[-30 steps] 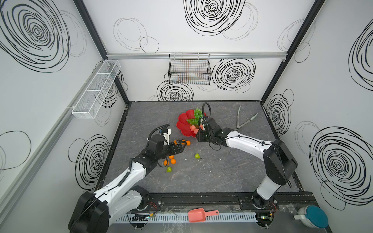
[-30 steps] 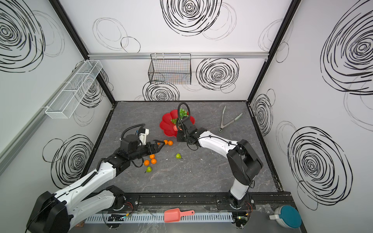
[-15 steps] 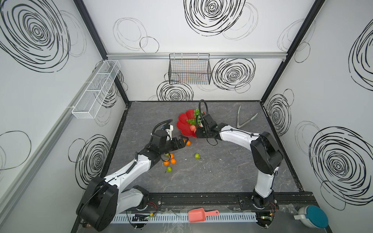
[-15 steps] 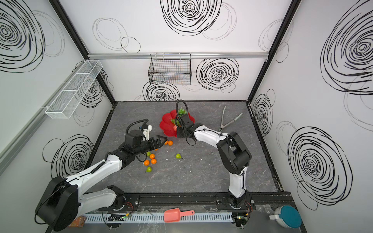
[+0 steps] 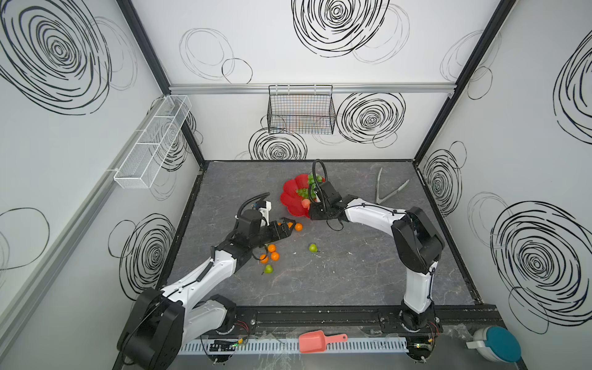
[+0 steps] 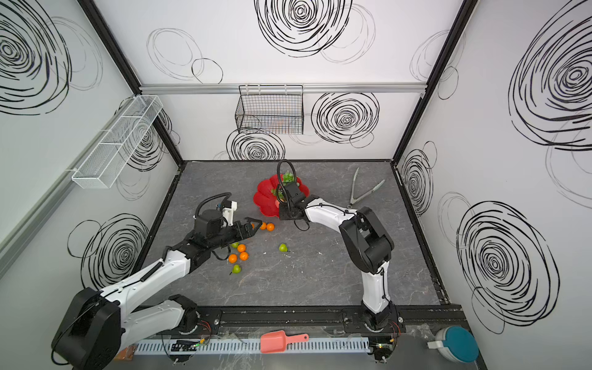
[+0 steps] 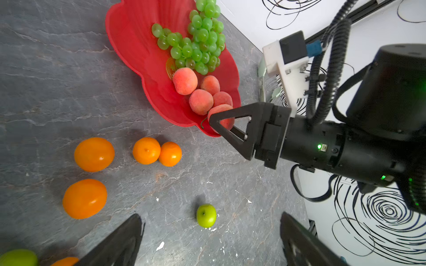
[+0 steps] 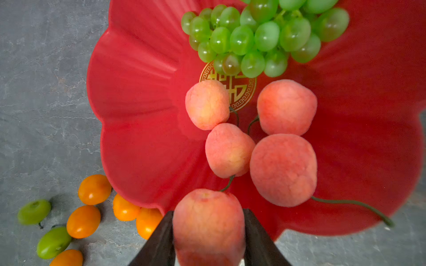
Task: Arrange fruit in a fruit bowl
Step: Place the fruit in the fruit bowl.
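Note:
The red fruit bowl [image 5: 293,195] [image 8: 138,115] holds green grapes [image 8: 253,39] [image 7: 198,43] and several peaches [image 8: 283,169] [image 7: 185,80]. My right gripper [image 8: 208,230] [image 5: 310,205] is shut on another peach [image 8: 208,225] [image 7: 222,115], just above the bowl's near rim. Several tangerines [image 5: 298,227] [image 7: 146,150] [image 8: 94,189] and three green pears [image 5: 313,247] [image 5: 268,269] lie on the grey table in front of the bowl. My left gripper [image 7: 211,215] [image 5: 290,228] hangs open and holds nothing, low over the tangerines, with one pear [image 7: 206,215] on the table beyond its fingers.
Metal tongs [image 5: 387,192] lie at the back right of the table. A black wire basket [image 5: 301,110] hangs on the back wall and a white mesh shelf [image 5: 153,144] on the left wall. A pink scoop [image 5: 320,341] lies beyond the front rail.
My right gripper has carried the peach a little left and back over the bowl's near rim, and its elbow has swung upward. The left gripper stays open by the tangerines.

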You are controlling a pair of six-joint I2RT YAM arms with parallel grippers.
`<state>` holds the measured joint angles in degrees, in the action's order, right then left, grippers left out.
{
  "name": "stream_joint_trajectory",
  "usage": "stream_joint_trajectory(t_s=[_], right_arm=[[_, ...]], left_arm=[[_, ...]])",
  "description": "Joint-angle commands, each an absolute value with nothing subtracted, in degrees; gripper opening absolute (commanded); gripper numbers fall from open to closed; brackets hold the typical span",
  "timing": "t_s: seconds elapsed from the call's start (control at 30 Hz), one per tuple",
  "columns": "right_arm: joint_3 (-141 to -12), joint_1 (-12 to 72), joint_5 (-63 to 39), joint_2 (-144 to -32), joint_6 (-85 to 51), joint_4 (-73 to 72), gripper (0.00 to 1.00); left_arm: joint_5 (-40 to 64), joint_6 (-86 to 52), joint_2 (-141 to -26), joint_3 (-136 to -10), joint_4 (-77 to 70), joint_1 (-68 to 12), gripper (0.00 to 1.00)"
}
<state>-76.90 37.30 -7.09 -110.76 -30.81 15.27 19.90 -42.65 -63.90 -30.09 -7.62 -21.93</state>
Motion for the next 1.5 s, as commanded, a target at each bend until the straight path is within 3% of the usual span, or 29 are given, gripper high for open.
stream_joint_trajectory(t_s=[0.0,0.63,0.97,1.17,1.47], right_arm=[[-77.88,37.09,-5.41,-111.03,-30.63,17.06,0.48],[-76.85,36.99,-4.50,-105.45,-30.19,17.32,0.67],[-66.54,37.35,-2.70,-94.87,-27.69,11.27,0.66],[-61.89,38.41,-3.77,-91.70,-25.93,11.40,0.56],[-59.44,47.13,-4.77,-93.00,-20.70,15.74,0.55]], left_arm=[[20.23,-42.20,-62.00,-29.45,-9.28,-21.42,0.96],[19.92,-40.19,-59.47,-30.45,-5.60,-21.77,0.96],[17.85,-38.88,-55.96,-30.81,-2.48,-24.78,0.96],[17.45,-39.35,-53.17,-28.99,-0.77,-26.12,0.96],[15.18,-42.32,-46.45,-23.57,2.68,-30.35,0.96]])
